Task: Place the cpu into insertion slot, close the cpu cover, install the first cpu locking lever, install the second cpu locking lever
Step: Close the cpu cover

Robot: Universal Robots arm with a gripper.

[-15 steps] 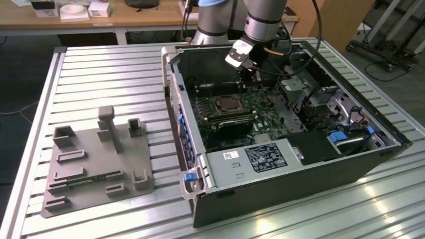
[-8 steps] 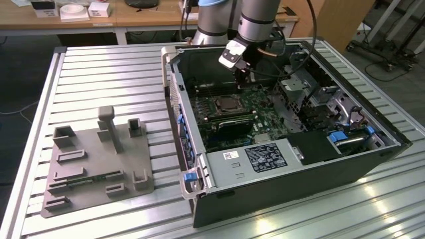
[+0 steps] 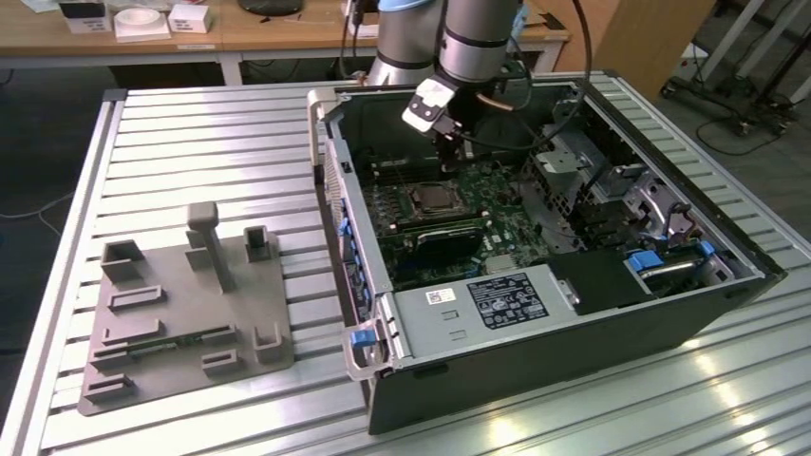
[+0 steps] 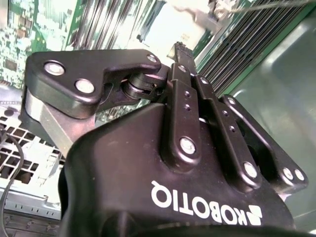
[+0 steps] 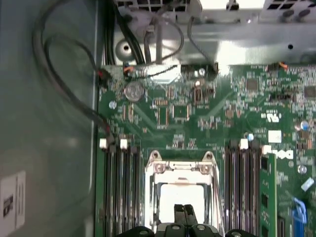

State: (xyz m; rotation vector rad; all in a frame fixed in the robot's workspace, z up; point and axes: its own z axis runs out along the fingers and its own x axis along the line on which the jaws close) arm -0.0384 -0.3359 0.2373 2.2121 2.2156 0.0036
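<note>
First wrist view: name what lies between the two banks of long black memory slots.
In the first wrist view, the square silver-rimmed insertion slot lies between them, a bright silvery-grey cpu in its middle. The black gripper hangs over it.

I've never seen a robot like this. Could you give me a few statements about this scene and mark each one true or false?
1. The black computer case lies open on the slatted metal table. True.
2. The grey plastic fixture tray sits inside the case. False: it rests on the table, to the exterior view's left of the case.
3. The black gripper is over the green motherboard. True.
4. Its jaws are spread wide. False: they are shut together.
</note>
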